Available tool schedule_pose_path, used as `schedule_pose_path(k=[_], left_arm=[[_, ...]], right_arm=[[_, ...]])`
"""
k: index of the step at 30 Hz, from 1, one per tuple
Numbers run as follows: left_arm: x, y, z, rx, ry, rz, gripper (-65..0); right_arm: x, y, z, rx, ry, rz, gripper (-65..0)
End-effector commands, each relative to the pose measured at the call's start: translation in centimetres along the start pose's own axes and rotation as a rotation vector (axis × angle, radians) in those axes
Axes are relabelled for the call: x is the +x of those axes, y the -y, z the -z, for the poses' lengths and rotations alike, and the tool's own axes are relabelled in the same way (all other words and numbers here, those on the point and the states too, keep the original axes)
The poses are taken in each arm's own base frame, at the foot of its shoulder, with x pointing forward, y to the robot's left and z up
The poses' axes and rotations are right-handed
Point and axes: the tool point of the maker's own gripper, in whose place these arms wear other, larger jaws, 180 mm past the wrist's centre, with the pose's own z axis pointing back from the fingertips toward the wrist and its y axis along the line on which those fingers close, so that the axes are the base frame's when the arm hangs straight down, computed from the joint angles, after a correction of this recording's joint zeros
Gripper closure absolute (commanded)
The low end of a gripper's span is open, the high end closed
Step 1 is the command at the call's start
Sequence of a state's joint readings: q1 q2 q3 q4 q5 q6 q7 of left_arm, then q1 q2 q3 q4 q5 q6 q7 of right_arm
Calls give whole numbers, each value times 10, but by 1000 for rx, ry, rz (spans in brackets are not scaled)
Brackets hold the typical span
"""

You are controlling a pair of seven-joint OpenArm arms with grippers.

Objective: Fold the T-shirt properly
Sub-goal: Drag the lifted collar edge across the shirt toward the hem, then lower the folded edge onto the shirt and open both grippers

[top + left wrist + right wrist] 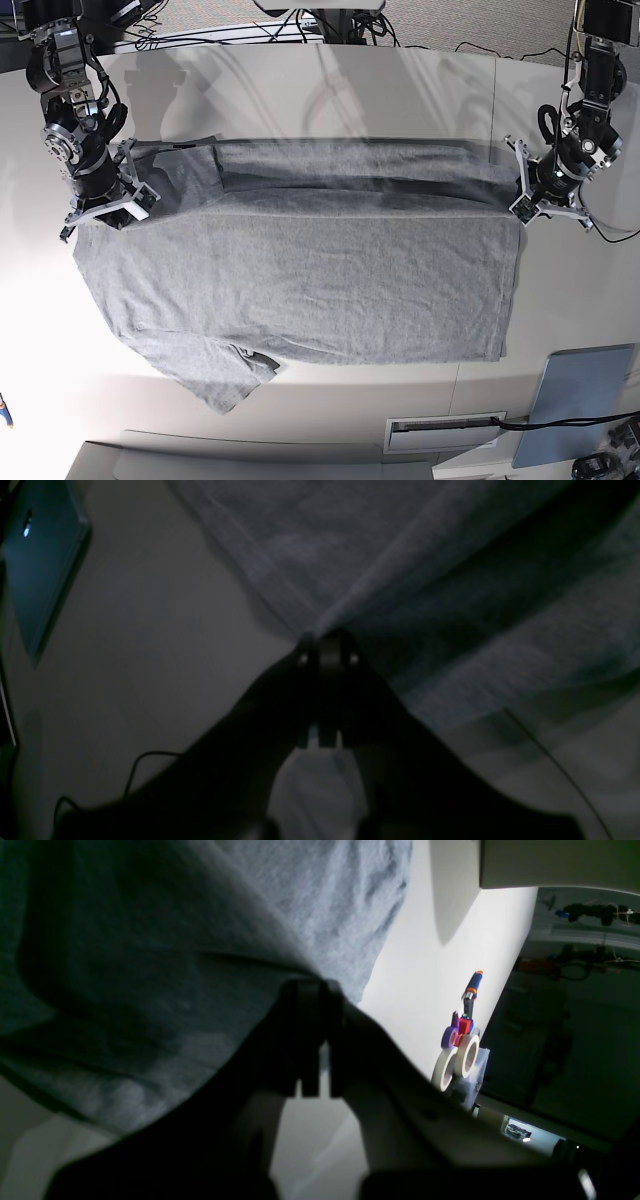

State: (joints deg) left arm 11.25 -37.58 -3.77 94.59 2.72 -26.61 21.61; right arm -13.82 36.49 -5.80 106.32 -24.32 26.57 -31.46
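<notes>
Both arms had the shirt pinched by its far edge

The grey T-shirt [300, 290] lay spread on the white surface [330, 410], plain side up, so no lettering or label could be read. Left fingers [327, 640] were clamped on the hem corner, and right fingers [312, 987] were clamped on the cloth by the sleeve, the far edge lifted and folding over. The near sleeve [225, 375] was crumpled. There was bare surface in front, with tape rolls [457, 1060] off at the surface edge.

Bare table [300, 85] behind the T-shirt [300, 280] leaves passage; tape rolls [457, 1060] crowd one edge.
</notes>
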Motion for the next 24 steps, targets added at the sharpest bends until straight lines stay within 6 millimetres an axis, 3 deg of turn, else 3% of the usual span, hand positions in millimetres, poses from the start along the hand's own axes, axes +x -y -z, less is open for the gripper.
schedule_pose_path(k=[1,6,19,20,22,24], left_arm=[[10,-17,-3,39,30,14,0],[20,-27,-3,57,53,21,0],[20,-23,-3,35,52,8,0],[20,-22,-3,34,52,8,-15],[20,-23,-3,35,52,8,-107],[19,-22,-2,34,48,8,-187]], right_arm=[[1,18,-2,-51,6,-14,0],[0,17,-2,-50,1,-14,0],[-1,18,-2,-50,-1,-13,0],[-1,18,-2,-50,-1,-13,0],[1,17,-2,-45,7,-4,-12],[3,14,-2,-32,20,19,-150]])
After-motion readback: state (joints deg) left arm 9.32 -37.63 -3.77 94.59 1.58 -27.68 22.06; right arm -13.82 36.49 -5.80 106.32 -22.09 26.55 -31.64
